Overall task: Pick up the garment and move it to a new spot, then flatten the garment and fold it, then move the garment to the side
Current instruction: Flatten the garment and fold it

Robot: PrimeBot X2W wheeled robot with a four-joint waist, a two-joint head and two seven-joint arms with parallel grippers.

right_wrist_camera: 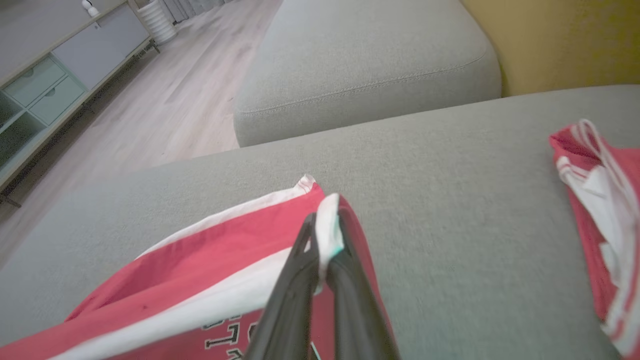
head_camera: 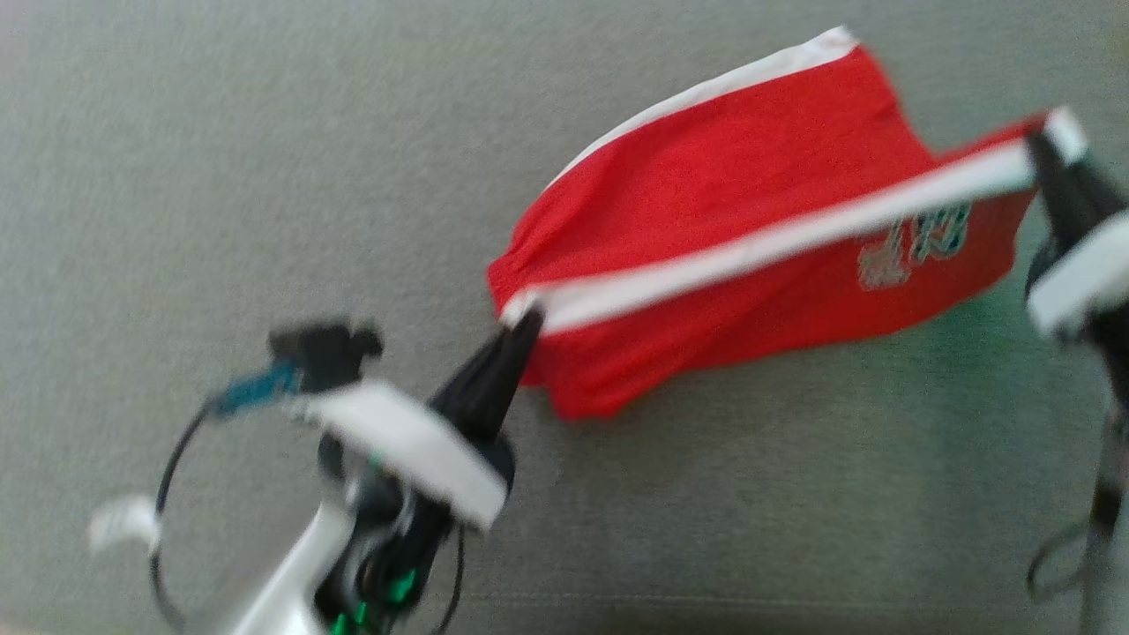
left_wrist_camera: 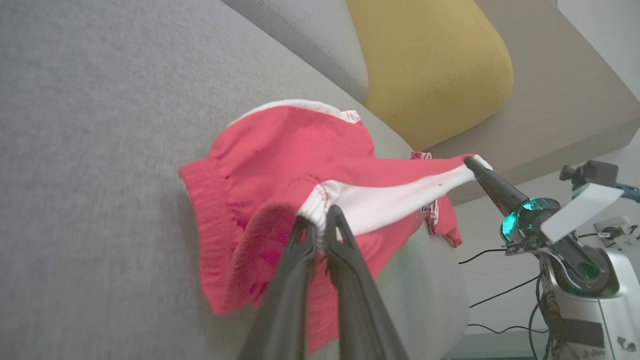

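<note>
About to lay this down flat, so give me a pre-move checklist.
1. Left gripper shut on the red shorts, waistband end: ok.
2. Right gripper shut on the leg end: ok.
3. White stripe taut between both grips: ok.
4. Shorts flat: not ok, lower cloth hangs bunched.
5. Second red garment apart from them on the grey cushion: ok.
6. Hem off the cushion: cannot tell.

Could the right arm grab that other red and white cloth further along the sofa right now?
Probably not yet. The right end effector is shut on the red shorts. The other cloth lies apart across bare sofa cushion, so the way looks free once it lets go.
</note>
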